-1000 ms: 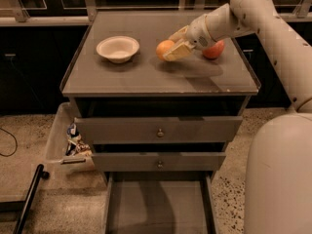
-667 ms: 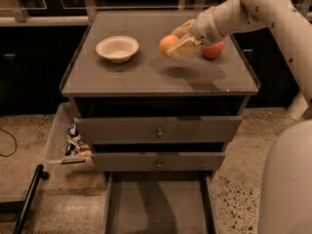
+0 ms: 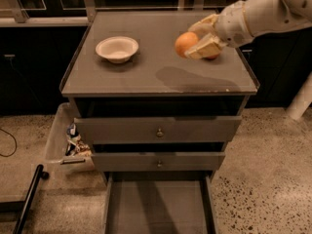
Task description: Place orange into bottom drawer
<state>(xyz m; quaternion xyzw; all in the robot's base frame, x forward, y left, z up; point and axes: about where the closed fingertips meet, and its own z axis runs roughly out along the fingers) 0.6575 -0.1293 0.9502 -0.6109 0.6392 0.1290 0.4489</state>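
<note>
One orange (image 3: 184, 44) is here, clamped between the two tan fingers (image 3: 208, 47) of the single gripper (image 3: 196, 42), which reaches in from the right over the back right part of the cabinet top (image 3: 146, 79). A soft shadow lies on the top in front of the fruit, so it appears to hang above the surface rather than rest on it. A sliver of a reddish thing (image 3: 213, 57) peeks out under the lower finger (too hidden to name).

One white bowl (image 3: 117, 48) sits on the left of the top, well apart from the orange.

There are three drawers. The upper two are nearly closed, each with one brass knob (image 3: 160, 132). The bottom drawer (image 3: 156, 206) is pulled out wide, showing a flat gray floor and low side walls.

The cabinet is gray with a raised lip around its top. Left of it stands one pale bin (image 3: 52, 147) with a few packets inside, and a black pole (image 3: 29, 199) leans near it. The floor (image 3: 263, 179) is speckled stone, and dark panels line the wall behind.
</note>
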